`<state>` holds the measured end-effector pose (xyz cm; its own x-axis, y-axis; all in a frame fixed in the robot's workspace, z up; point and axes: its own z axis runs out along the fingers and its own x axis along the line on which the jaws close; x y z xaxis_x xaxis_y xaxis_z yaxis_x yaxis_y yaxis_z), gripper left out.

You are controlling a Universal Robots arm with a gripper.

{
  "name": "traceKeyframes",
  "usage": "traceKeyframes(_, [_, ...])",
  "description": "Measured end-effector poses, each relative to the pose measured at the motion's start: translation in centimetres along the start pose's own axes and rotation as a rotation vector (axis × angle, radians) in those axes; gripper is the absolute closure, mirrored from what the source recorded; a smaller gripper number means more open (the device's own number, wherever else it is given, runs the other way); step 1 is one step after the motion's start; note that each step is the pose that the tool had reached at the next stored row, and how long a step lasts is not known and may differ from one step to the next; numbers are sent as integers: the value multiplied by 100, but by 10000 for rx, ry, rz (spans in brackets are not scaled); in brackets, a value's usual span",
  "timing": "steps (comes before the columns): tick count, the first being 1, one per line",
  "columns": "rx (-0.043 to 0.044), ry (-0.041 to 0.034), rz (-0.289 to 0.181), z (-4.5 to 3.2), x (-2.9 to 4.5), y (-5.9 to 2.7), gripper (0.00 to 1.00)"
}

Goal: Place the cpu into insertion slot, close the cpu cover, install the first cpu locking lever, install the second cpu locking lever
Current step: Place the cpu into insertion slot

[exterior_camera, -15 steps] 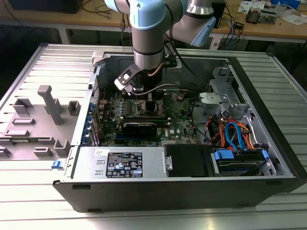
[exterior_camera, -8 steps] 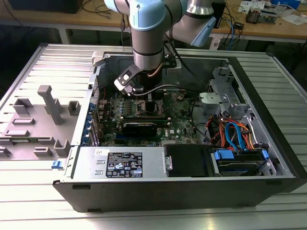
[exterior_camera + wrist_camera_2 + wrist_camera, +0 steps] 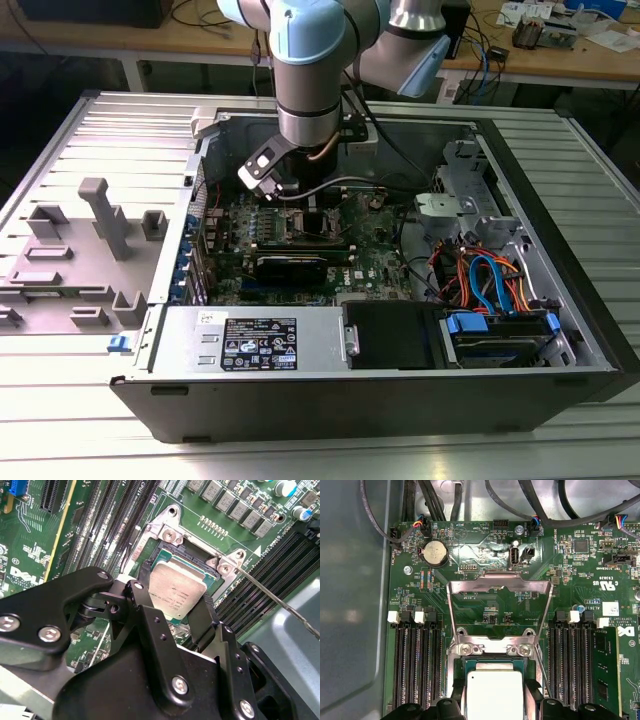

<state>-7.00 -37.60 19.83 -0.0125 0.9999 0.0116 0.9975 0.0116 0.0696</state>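
One open computer case [image 3: 330,405] holds one green motherboard [image 3: 470,555]. One cpu cover [image 3: 500,584] lies flipped open beyond the fingertips. One insertion slot [image 3: 492,659] sits beneath the gripper [image 3: 176,597], whose two fingers [image 3: 202,622] pinch one cpu [image 3: 492,692] between them, over that slot.
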Motion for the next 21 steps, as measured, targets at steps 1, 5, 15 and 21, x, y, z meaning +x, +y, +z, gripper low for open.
traceKeyframes(1, [0, 0, 0, 0, 0, 0, 46])
traceKeyframes(5, [-1, 3, 0, 1, 0, -1, 46])
traceKeyframes(15, [-1, 0, 58, 1, 0, -4, 46])
traceKeyframes(21, [0, -2, 63, 12, 0, -5, 46])
